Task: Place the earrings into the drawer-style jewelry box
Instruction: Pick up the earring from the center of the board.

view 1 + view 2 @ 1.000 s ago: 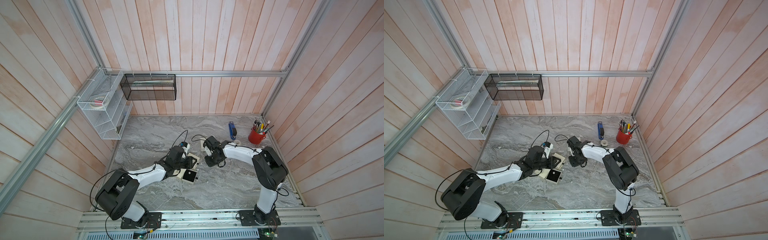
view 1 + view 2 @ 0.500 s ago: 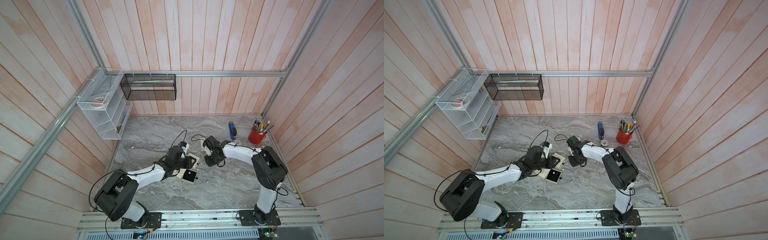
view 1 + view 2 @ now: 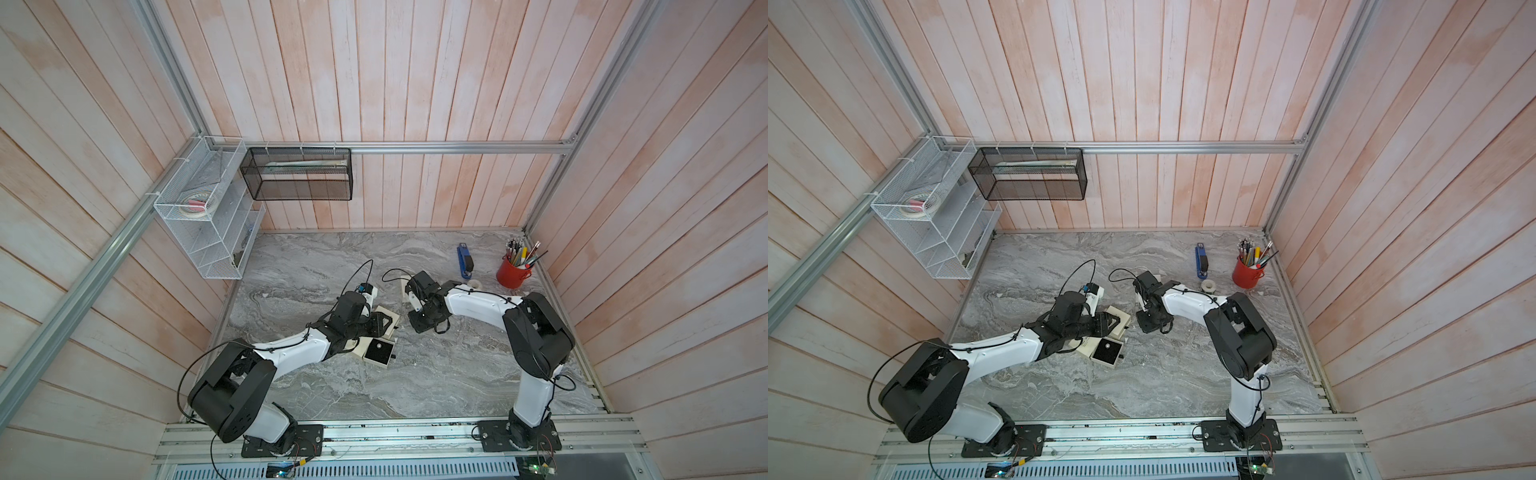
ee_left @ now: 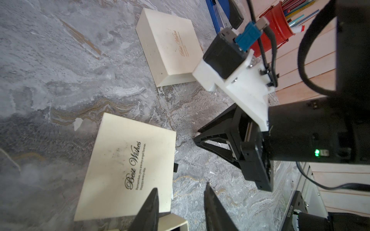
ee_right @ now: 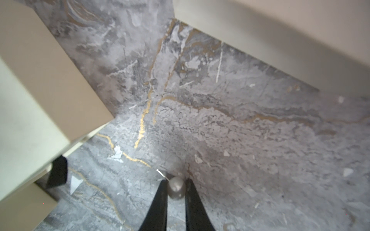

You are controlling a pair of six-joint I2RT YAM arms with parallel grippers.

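Tabletop (image 3: 457, 374), mid-frame in both top views. Left gripper (image 4: 180, 187), jaws apart and holding nothing, over a cream box (image 4: 120, 156). Right gripper (image 5: 176, 180), jaws narrow, pinching a pearl earring (image 5: 176, 189) on the tabletop. Open drawer (image 3: 373, 356), just below the box, carries one pale earring (image 3: 378, 345).

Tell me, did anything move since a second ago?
Hardly anything you can see. The right hand is low on the table, its fingers on either side of a pearl earring; if they squeezed closer, the earlier pictures are too far away to show it. The left hand stayed by the cream box, and the open drawer stayed put.
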